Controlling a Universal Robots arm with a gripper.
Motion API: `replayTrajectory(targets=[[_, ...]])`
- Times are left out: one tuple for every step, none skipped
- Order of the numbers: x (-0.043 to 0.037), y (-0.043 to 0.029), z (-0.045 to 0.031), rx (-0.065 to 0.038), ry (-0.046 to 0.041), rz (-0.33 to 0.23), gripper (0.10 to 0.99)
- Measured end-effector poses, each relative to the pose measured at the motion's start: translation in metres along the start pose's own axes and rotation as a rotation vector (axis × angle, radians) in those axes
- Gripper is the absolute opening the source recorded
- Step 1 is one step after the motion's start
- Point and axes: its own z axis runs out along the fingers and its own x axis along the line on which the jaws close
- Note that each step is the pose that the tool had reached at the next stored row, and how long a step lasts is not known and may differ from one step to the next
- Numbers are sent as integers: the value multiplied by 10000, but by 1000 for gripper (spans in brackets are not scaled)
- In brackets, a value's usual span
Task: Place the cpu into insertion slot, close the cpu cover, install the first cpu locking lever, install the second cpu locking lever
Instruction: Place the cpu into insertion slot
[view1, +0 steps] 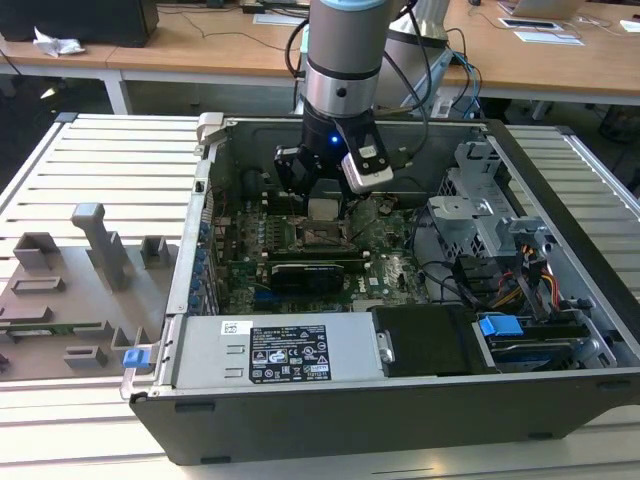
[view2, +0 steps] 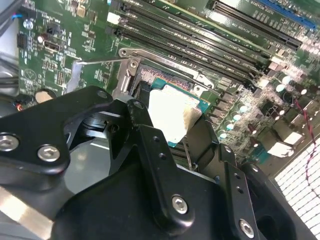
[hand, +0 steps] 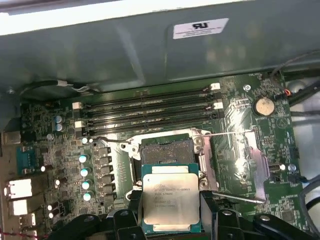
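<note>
Your gripper (hand: 171, 214) clamps the cpu (hand: 171, 200) by two opposite edges, close over the uncovered insertion slot (hand: 167, 150) inside the computer case (view1: 330, 405).

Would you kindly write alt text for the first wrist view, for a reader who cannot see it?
Black fingers hold the cpu, silver top facing the camera, just short of the open, empty insertion slot on a green motherboard. Long memory slots run between that slot and the grey case wall.

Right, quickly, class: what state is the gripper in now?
The gripper is shut on the cpu, held above the insertion slot.
</note>
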Motion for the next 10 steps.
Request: replayTrajectory(targets=[[0, -1, -1, 12, -9, 123, 541], [0, -1, -1, 15, -14, 215, 541], [0, -1, -1, 15, -20, 323, 541], [0, -1, -1, 13, -26, 412, 541], [0, 0, 0, 9, -34, 537, 541], [-1, 0, 0, 6, -43, 688, 541], [-1, 0, 1, 3, -53, 869, 541], [0, 0, 0, 1, -61, 1005, 541], [-1, 0, 1, -2, -68, 1137, 541], [-1, 0, 1, -4, -78, 1295, 541]])
